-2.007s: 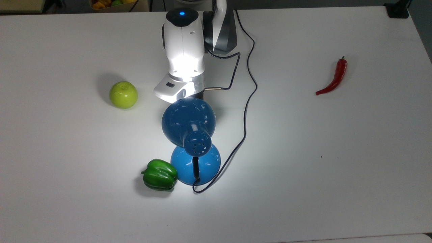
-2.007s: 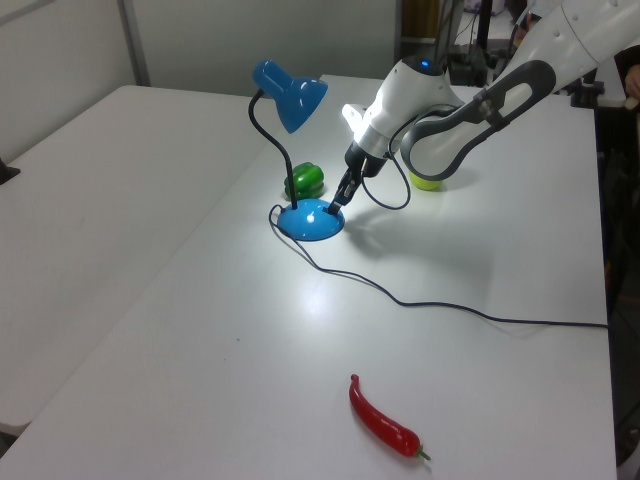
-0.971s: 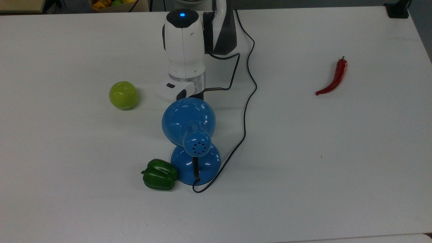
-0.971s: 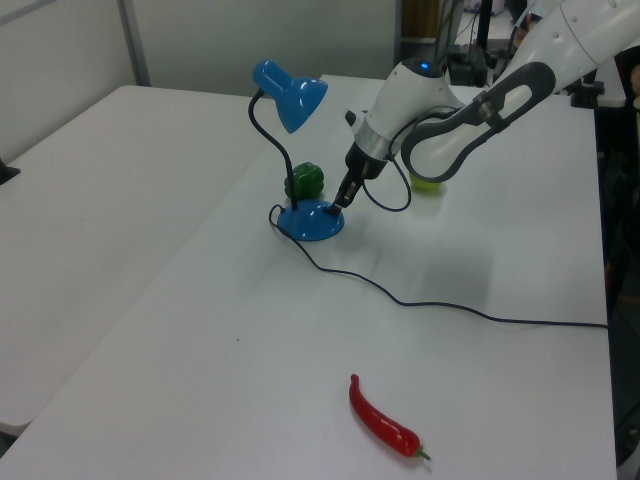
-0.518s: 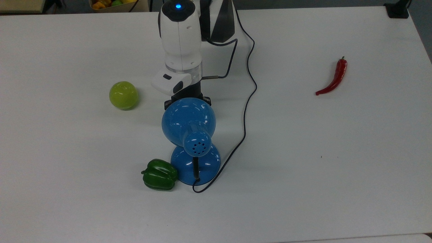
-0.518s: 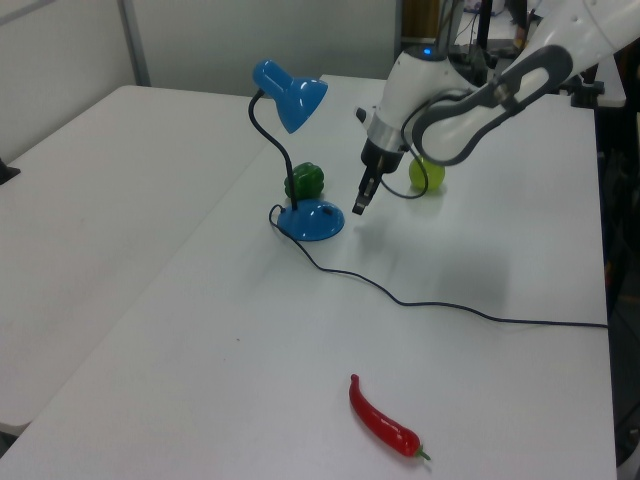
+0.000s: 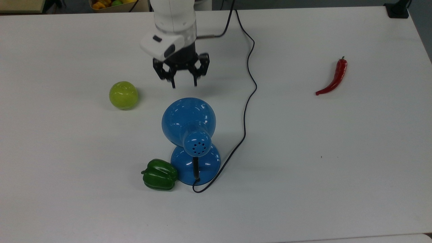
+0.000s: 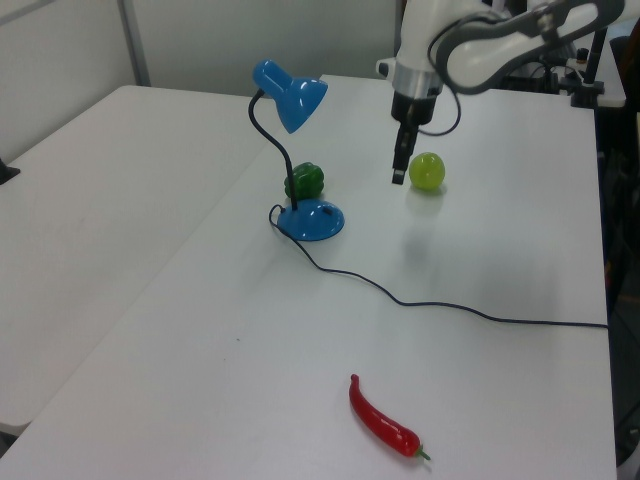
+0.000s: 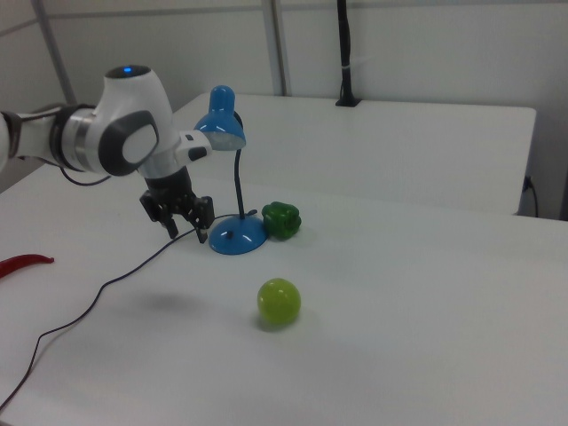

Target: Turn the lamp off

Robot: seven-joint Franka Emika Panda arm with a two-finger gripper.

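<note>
The blue lamp stands mid-table, its dome shade (image 7: 188, 119) over its round base (image 7: 202, 167), and it casts no light. The left view shows its shade (image 8: 290, 95) high on the curved black neck above the base (image 8: 312, 220); the right view has the base (image 9: 238, 238) too. My gripper (image 7: 184, 84) hangs open and empty above the table, beyond the shade toward the top view's top. It sits well clear of the lamp base in the left view (image 8: 399, 170).
The lamp's black cord (image 7: 249, 84) snakes from the base to the top view's top. A green apple (image 7: 123, 95) lies at the top view's left of my gripper. A green pepper (image 7: 159, 174) touches the lamp base. A red chili (image 7: 334, 78) lies far right.
The lamp's light went out between two seconds and one second ago. My gripper has since left the lamp base, risen and drawn back toward the top view's top; its fingers now stand apart.
</note>
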